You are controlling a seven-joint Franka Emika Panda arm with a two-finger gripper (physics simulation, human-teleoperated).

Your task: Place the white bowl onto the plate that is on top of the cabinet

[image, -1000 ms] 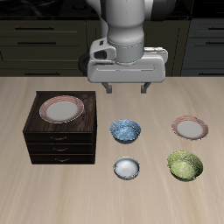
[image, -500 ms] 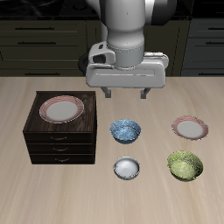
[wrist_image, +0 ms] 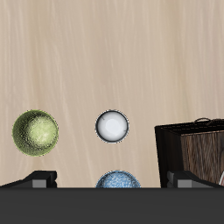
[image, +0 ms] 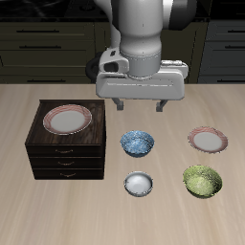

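The small white bowl sits on the table near its front edge; it also shows in the wrist view. The plate with the reddish-brown rim lies on top of the dark brown cabinet, whose corner shows in the wrist view. My gripper hangs open and empty high above the table, behind the blue patterned bowl and farther back than the white bowl. Its fingertips show at the wrist view's edge.
A green bowl sits beside the white bowl near the front edge and shows in the wrist view. A pink-rimmed plate lies behind the green bowl. The blue bowl shows in the wrist view.
My gripper has moved slightly toward the table's front and sideways away from the cabinet, still open. The bowls and plates have not moved.
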